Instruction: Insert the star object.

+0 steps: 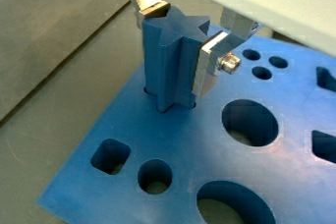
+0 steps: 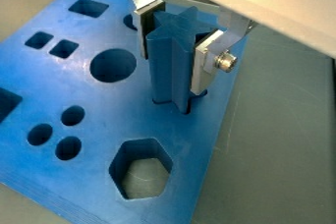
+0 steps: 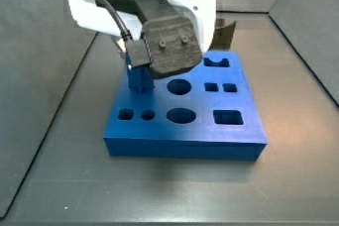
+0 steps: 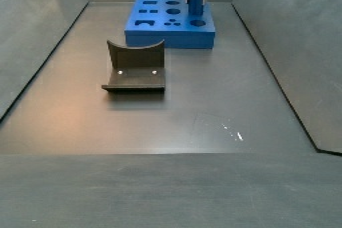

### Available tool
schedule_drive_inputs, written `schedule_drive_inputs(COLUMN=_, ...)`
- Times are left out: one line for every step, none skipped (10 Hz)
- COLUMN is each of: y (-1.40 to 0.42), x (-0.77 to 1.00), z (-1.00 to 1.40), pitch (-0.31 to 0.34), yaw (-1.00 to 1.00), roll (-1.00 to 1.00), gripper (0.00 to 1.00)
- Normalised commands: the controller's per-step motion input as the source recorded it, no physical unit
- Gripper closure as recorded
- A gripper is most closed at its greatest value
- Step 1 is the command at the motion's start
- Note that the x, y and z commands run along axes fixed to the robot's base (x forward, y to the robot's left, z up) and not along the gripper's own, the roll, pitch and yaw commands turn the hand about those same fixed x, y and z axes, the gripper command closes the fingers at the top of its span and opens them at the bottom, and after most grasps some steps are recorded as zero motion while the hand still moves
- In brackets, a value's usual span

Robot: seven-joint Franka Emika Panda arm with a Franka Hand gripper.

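The star object (image 1: pixel 168 61), a bright-blue ridged peg, stands upright with its foot in the star-shaped hole near an edge of the blue board (image 1: pixel 118 120). It shows the same way in the other wrist view (image 2: pixel 171 66). My gripper (image 1: pixel 184 36) straddles the peg's upper part, with one silver finger (image 1: pixel 214 56) flat against one side and the opposite pad against the other, shut on it. In a side view the gripper (image 3: pixel 139 63) hangs over the board's (image 3: pixel 185 136) far left part. In the far side view the peg (image 4: pixel 195 8) rises from the board (image 4: pixel 167 34).
The board has several other shaped holes, among them a hexagon (image 2: pixel 140 172) and a large round one (image 1: pixel 250 122). A dark grey curved block (image 4: pixel 135 67) lies on the grey floor apart from the board. Grey walls enclose the floor.
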Motion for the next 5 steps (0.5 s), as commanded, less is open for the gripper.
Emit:
schedule_drive_inputs(y=0.00, x=0.00, z=-0.37, pitch=-0.090, yaw=0.00, roll=0.00, gripper=1.00)
schedule_drive_inputs(y=0.00, x=-0.02, z=-0.37, pitch=-0.120, yaw=0.00, roll=0.00, gripper=1.00)
schedule_drive_inputs(y=0.00, x=-0.08, z=-0.30, pitch=-0.219, yaw=0.00, roll=-0.08, gripper=1.00)
schedule_drive_inputs(y=0.00, x=-0.09, z=-0.27, pitch=-0.271, yaw=0.00, roll=-0.14, gripper=1.00)
schedule_drive_inputs(y=0.00, x=0.00, z=0.00, pitch=0.000, yaw=0.00, roll=0.00, gripper=1.00)
